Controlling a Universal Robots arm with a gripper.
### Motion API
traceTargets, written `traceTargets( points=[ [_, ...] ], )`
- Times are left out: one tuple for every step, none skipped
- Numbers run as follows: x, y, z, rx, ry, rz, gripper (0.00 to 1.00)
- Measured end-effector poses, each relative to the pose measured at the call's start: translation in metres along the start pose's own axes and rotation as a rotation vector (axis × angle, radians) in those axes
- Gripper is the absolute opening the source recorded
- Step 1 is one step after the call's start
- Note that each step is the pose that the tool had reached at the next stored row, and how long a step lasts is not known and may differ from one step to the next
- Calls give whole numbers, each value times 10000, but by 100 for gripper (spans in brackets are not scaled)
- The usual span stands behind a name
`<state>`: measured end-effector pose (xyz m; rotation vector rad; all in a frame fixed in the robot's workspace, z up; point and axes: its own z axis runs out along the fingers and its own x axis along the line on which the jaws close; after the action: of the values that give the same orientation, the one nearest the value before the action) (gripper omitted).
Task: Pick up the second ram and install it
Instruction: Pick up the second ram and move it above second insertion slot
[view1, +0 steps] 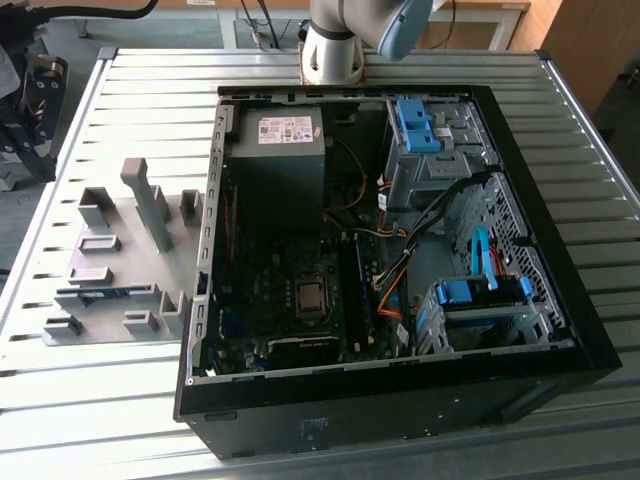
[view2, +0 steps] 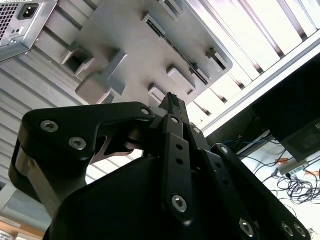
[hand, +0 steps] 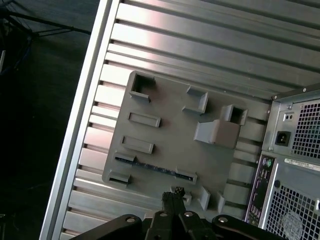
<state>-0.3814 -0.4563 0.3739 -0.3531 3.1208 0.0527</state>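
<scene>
The second ram (hand: 155, 168) is a thin blue-green stick lying on edge between two end holders of the grey fixture plate (hand: 170, 135). In the exterior view the ram (view1: 105, 294) sits on that plate (view1: 110, 215), to the exterior view's left of the open computer case (view1: 400, 390). My gripper (hand: 173, 192) hovers well above the plate's edge near the ram and touches nothing. Its black fingertips (view2: 172, 101) are pressed together, shut on nothing. The motherboard's long memory slots (view1: 355, 295) lie beside the processor socket (view1: 311, 296).
Tall grey blocks (view1: 150, 200) rise from the fixture plate. The case holds a power supply (view1: 280, 150), blue drive cages (view1: 480, 295) and loose orange and black cables (view1: 395, 270). The arm's base (view1: 335, 50) stands behind the case on the slatted metal table (view1: 100, 390).
</scene>
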Motion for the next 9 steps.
traceTargets(
  points=[
    [0,0,0,0,2,-35,10],
    [0,0,0,1,4,-75,10],
    [1,0,0,0,5,-117,10],
    [1,0,0,0,7,-161,10],
    [1,0,1,-1,7,-203,10],
    [1,0,1,0,9,-245,10],
    [1,0,2,-1,10,-287,10],
    [1,0,2,-1,11,-328,10],
    [1,0,3,-1,13,-368,10]
  ],
)
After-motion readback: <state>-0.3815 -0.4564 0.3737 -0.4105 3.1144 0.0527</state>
